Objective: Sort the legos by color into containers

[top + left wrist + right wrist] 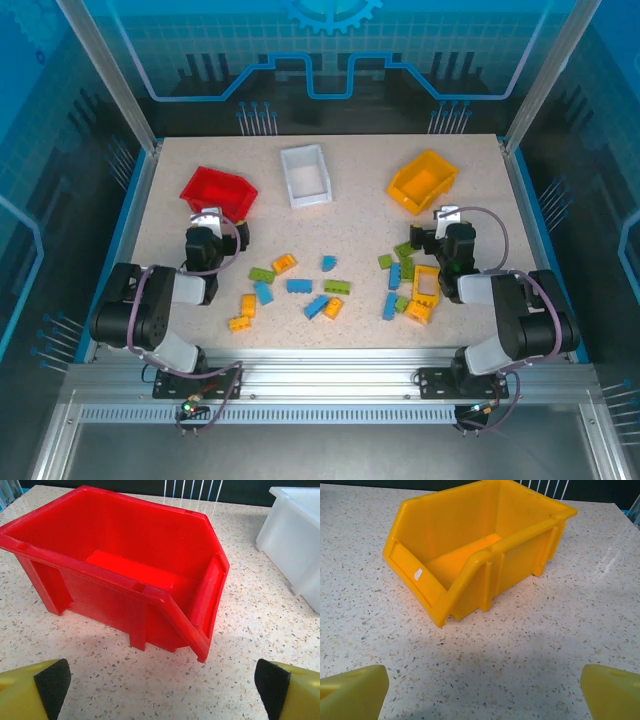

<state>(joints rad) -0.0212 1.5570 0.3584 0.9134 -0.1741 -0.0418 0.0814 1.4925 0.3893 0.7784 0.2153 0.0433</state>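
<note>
Blue, lime green and yellow-orange legos [322, 292] lie scattered across the near half of the table, with a denser cluster [408, 282] at the right. Behind them stand a red bin [218, 191], a white bin [306, 174] and a yellow-orange bin [422, 180]. My left gripper [206, 222] is open just in front of the red bin [125, 575], nothing between its fingers [50, 682]; the bin looks empty. My right gripper [446, 218] is open in front of the yellow-orange bin [480, 545], which also looks empty, and its fingers [350, 697] hold nothing.
The white bin's corner [295, 535] shows at the right of the left wrist view. A raised blue rim [140, 200] and metal posts [545, 75] bound the speckled table [360, 160]. Bare tabletop lies between the bins and the legos.
</note>
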